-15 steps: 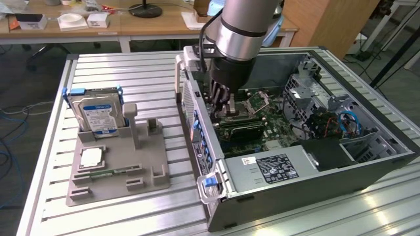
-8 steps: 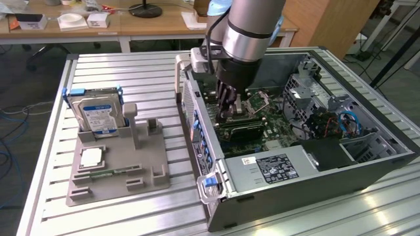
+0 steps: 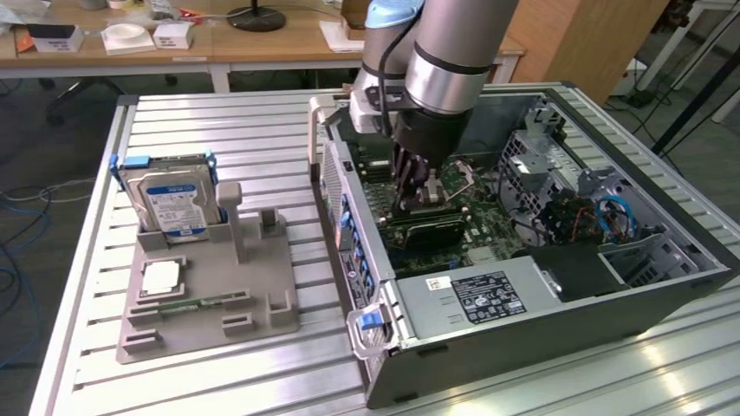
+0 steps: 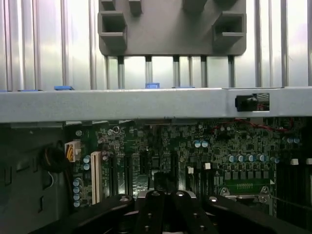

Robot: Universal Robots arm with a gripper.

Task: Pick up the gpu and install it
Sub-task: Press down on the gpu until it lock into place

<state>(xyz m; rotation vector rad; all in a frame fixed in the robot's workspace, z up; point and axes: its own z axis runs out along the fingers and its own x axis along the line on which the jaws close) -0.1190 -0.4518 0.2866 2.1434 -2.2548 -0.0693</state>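
The hand (image 3: 414, 206), pressed together, reaches down inside the open computer case (image 3: 647, 299) to the gpu (image 3: 425, 232), a dark card seated on the green motherboard (image 4: 161, 146). The exterior view adds the hard drive (image 3: 173, 204) on the grey holder (image 3: 208, 299), upon the bench (image 3: 208, 121).

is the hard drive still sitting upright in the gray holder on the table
Yes, the hard drive stands upright at the back of the gray holder, on the exterior view's left of the computer case.

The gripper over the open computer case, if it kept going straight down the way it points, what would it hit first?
Most likely the gpu directly below the gripper, lying over the motherboard; any gap between them can't be judged.
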